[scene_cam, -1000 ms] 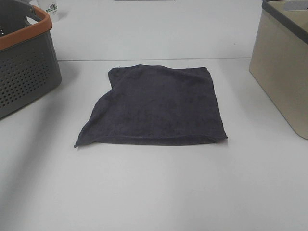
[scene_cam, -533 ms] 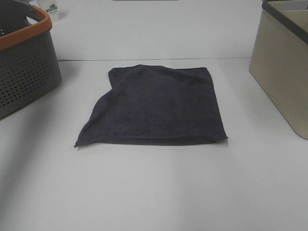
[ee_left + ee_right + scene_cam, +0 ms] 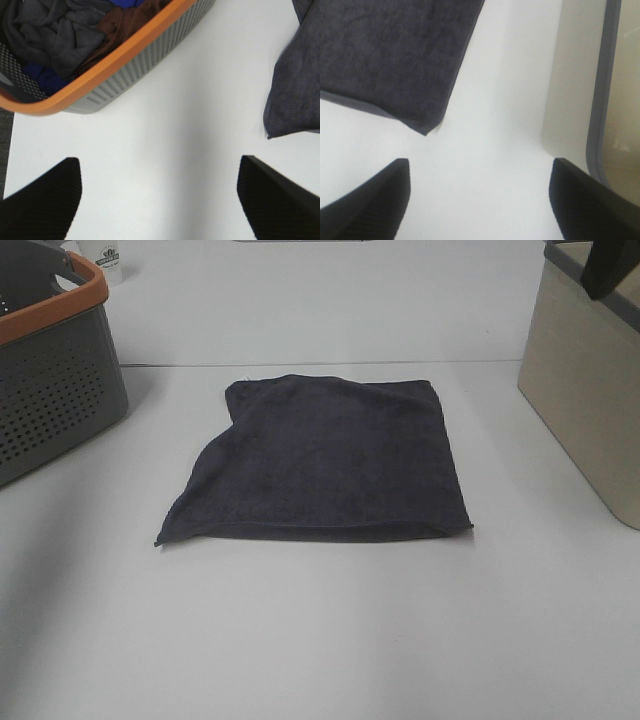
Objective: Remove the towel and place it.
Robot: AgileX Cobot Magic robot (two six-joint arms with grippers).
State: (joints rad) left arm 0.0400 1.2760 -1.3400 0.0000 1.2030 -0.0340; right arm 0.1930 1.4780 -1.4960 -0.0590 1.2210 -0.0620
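Towel (image 3: pixel 325 460): dark terry (roughly square)

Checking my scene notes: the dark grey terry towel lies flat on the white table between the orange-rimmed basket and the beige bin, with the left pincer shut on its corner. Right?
Not quite: the left pincer is open over bare white table, clear of the dark grey terry towel, as the left wrist view shows. The rest holds.

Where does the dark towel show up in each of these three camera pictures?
Exterior high: the towel lies flat mid-table, between the grey basket and the beige bin.
Left wrist: only one corner shows at the picture's edge, across bare table from the basket.
Right wrist: a corner fills one side, the bin opposite.
Shared landmark: the white table.
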